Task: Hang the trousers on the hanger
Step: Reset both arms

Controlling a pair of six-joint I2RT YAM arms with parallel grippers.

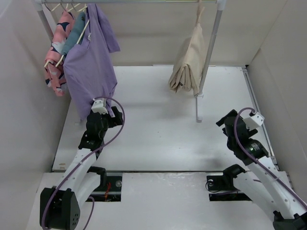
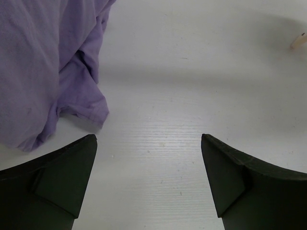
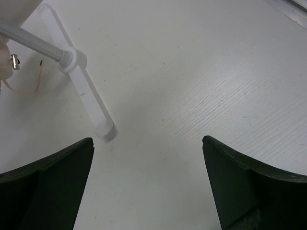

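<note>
The cream-beige trousers [image 1: 187, 62] hang folded from the rail [image 1: 144, 2] at the back right, beside the rack's right post [image 1: 211, 52]. Their top reaches up to the rail; the hanger is hidden under the cloth and I cannot make it out. My left gripper [image 1: 114, 116] [image 2: 148, 139] is open and empty, low over the table just right of the purple shirt's hem. My right gripper [image 1: 224, 120] [image 3: 147, 140] is open and empty, low over the table, right of the rack's foot [image 3: 91, 103]. Neither gripper touches the trousers.
A purple shirt [image 1: 91, 67] [image 2: 43, 72] hangs at the back left and drapes onto the table. Pink patterned and blue garments [image 1: 60, 48] hang behind it on wooden hangers. The rack's foot [image 1: 197, 117] stands mid-table. White walls enclose the table [image 1: 158, 139] on three sides.
</note>
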